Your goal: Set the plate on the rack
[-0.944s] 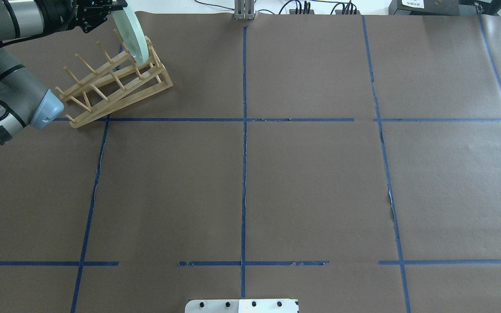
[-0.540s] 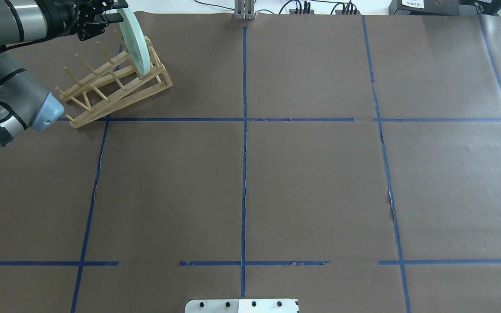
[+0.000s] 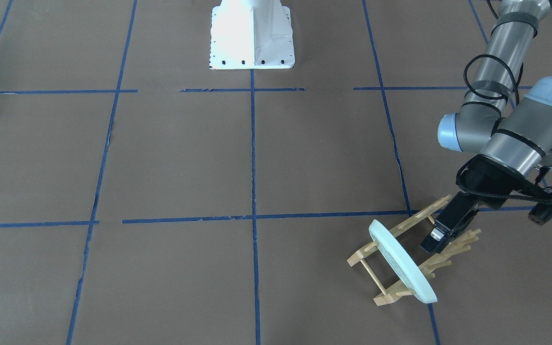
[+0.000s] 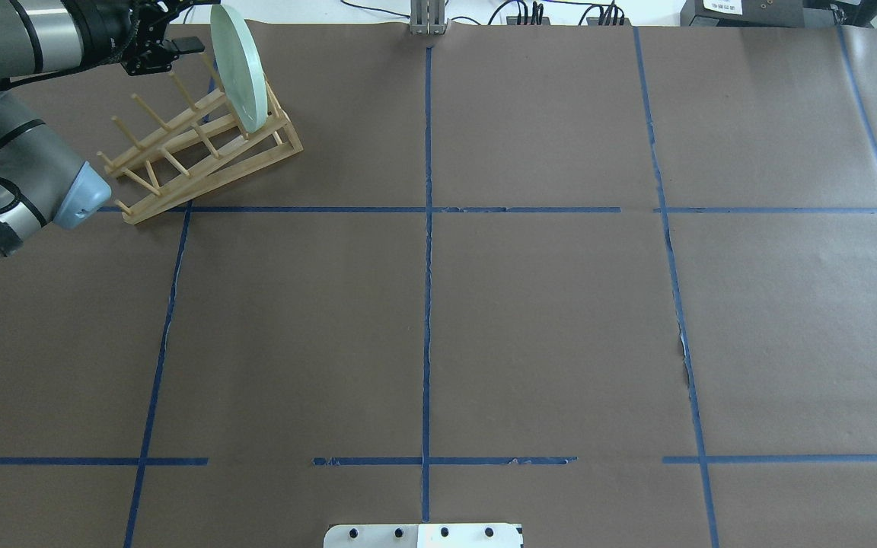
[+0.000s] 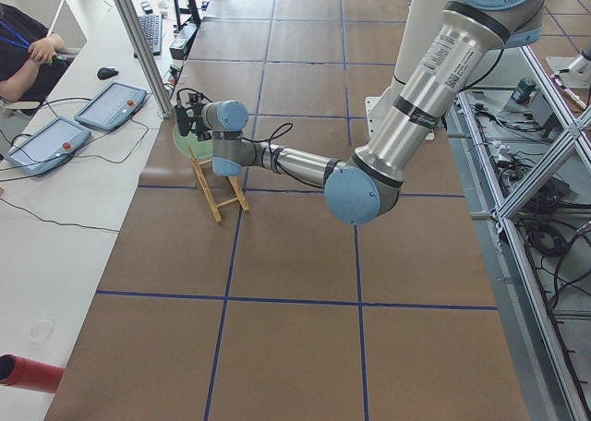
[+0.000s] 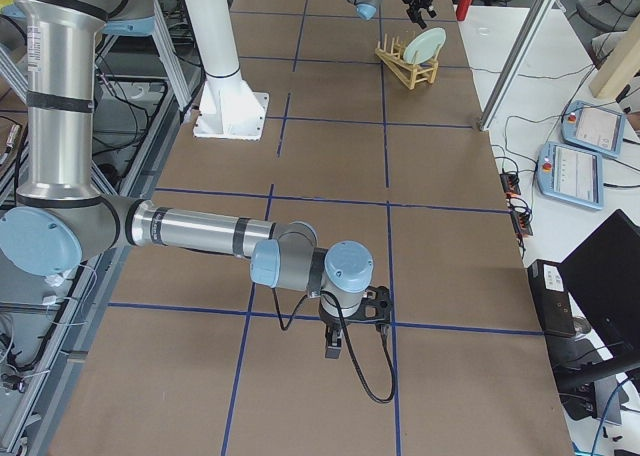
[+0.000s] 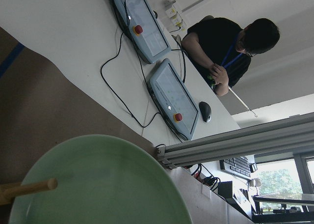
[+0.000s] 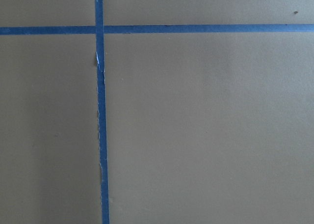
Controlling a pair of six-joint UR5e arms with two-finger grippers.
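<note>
Left tool (image 4: 187,27), jaws apart, clear of round mint-green plate (image 4: 239,68) in wooden peg rack (image 4: 214,171); retreat straight w/o bumping rim.

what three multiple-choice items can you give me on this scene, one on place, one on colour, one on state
1. Where is the plate?
A on edge in the end slot of the rack, farthest from the robot
B lying flat beside the rack
C in the rack's middle slot

2. Plate colour?
A red
B black
C pale green

3. The left gripper is:
A shut on the plate's rim
B open, clear of the plate
C shut on the rack

A: the plate stands upright at the rack's far end.
C: the overhead view shows a mint tint.
B: a gap separates it from the plate.
</note>
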